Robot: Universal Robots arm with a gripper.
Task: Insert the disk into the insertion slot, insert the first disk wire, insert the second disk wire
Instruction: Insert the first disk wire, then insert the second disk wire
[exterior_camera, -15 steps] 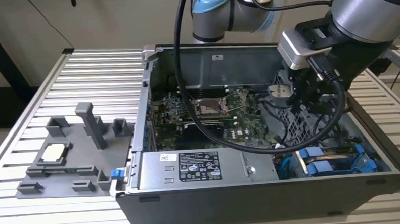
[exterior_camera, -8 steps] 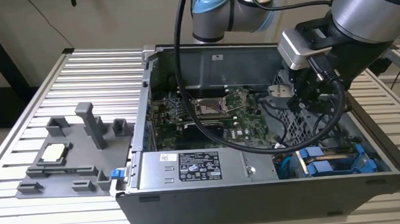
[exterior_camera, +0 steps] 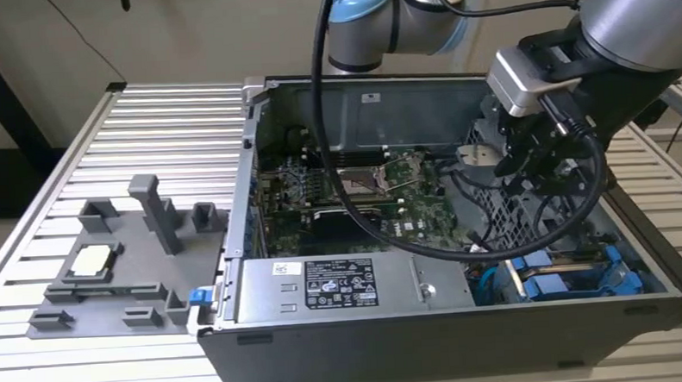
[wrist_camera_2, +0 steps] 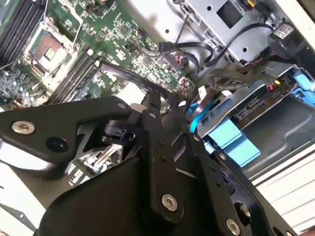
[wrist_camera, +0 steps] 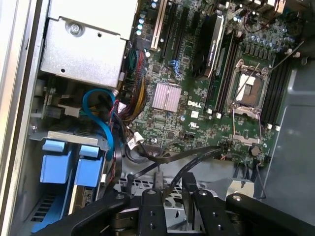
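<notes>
Apparently finding the first step done: seeing the disk [exterior_camera: 575,280], in its bright blue carrier, lying down inside the insertion slot [exterior_camera: 499,210] at about four o'clock of the open computer case [exterior_camera: 440,342] in the exterior view, with a second blue carrier just beside it. Hanging the tool [exterior_camera: 510,159] inside the case at about two o'clock of that view, above the perforated grey wall and near the drive bay, apart from the disk itself. Looking down through both wrist views at the tool [wrist_camera: 172,184], with the dark fingers [wrist_camera: 150,196] standing close together and a bundle of black cables [wrist_camera: 187,155] crossing just in front of them; not being able to tell whether anything is pinched between them or merely passing by. Noting a blue cable [wrist_camera: 104,123] looping from beside the grey power supply box [exterior_camera: 322,287] toward the blue carriers, its far end hidden behind the bay, so not judging either disk wire as plugged. Judging, then, the disk as inserted and the two wire steps as unconfirmed, probably under way. Leaving the grey fixture tray [exterior_camera: 114,270] on the bench [exterior_camera: 165,121] at about nine o'clock, well apart from the tool, and the motherboard [exterior_camera: 364,190] lying exposed at the middle of the case.
</notes>
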